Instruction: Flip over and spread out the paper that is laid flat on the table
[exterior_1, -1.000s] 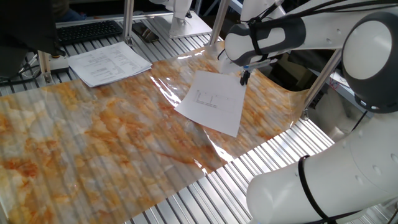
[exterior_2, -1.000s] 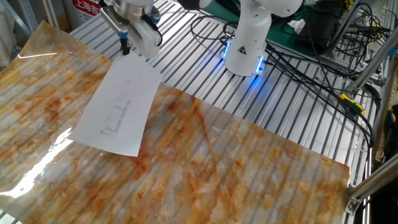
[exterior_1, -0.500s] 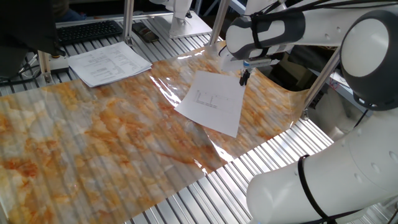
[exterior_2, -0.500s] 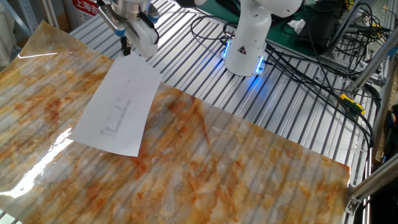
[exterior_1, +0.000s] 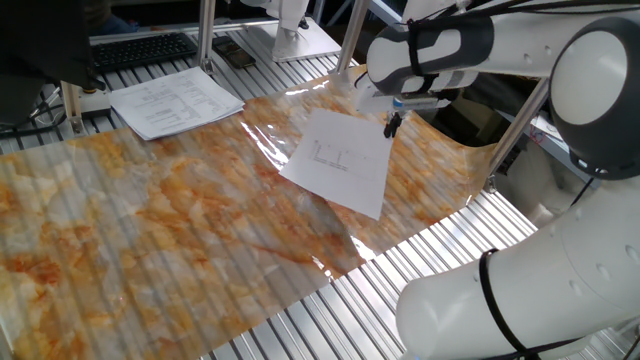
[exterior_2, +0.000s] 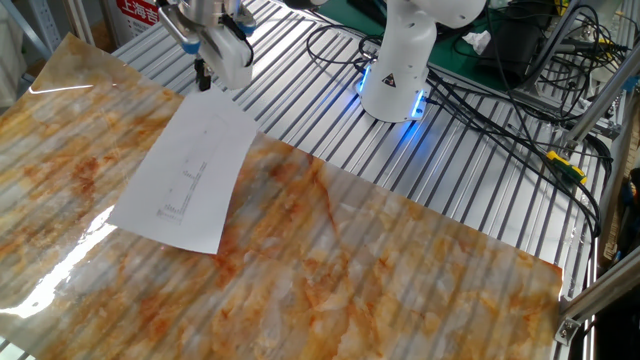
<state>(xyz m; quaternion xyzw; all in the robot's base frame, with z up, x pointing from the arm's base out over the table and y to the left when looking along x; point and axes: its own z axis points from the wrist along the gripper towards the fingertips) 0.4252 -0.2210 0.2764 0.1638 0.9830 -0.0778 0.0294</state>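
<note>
White paper (exterior_1: 338, 163), one sheet with its faint grey print facing up, hung from a gripper above the marbled plastic covering the slatted table (exterior_2: 420, 290). That gripper (exterior_1: 392, 124) was at the sheet's far corner; its fingers were together, pinching it. Judged from this, the flip had begun: the step in hand was holding the sheet up by its corner. Next, the sheet would need turning over and laying down without creasing. One stack of printed pages (exterior_1: 176, 100) sat by the far left edge.
</note>
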